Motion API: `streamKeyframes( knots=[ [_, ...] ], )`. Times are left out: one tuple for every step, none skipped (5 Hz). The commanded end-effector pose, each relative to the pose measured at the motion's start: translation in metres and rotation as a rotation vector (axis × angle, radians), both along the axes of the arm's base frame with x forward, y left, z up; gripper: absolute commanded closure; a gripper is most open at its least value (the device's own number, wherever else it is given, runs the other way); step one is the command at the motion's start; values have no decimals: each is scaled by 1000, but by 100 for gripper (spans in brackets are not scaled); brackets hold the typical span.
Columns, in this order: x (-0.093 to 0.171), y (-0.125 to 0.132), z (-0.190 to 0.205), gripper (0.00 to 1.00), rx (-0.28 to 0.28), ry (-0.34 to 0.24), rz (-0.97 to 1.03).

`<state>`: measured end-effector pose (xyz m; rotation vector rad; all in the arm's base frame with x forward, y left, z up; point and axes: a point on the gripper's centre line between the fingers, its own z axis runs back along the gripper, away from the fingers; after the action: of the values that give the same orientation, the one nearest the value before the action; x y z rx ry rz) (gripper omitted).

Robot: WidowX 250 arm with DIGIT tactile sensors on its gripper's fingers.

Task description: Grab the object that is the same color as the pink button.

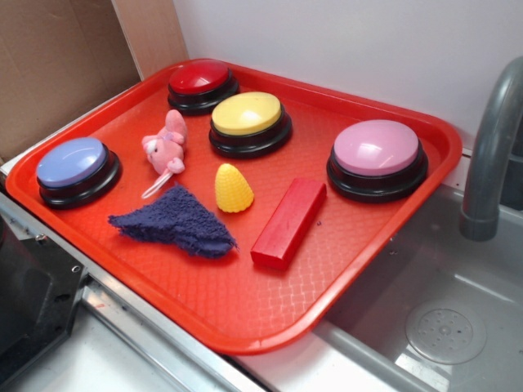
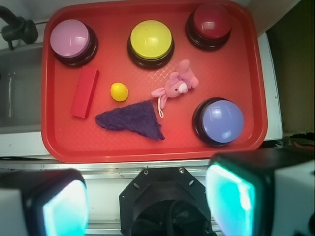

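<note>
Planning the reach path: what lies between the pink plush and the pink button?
The yellow button lies between the pink plush and the pink button, shown in both views.

The tray [image 1: 245, 302] looks like red plastic with a fine textured weave. The pink button [image 1: 376, 147] has a glossy plastic dome. The pink toy [image 1: 166, 147] is soft plush, the purple cloth [image 1: 176, 222] fuzzy, and the sink [image 1: 458, 327] matt metal.
</note>
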<state>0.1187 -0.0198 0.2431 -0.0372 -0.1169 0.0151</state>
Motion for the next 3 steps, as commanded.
streamKeyframes(
  knots=[
    [0,0,0,0,0,0,0],
    [29,12,-9,0,6,-95,250],
    [51,24,-29,0,37,-135,499]
  ],
)
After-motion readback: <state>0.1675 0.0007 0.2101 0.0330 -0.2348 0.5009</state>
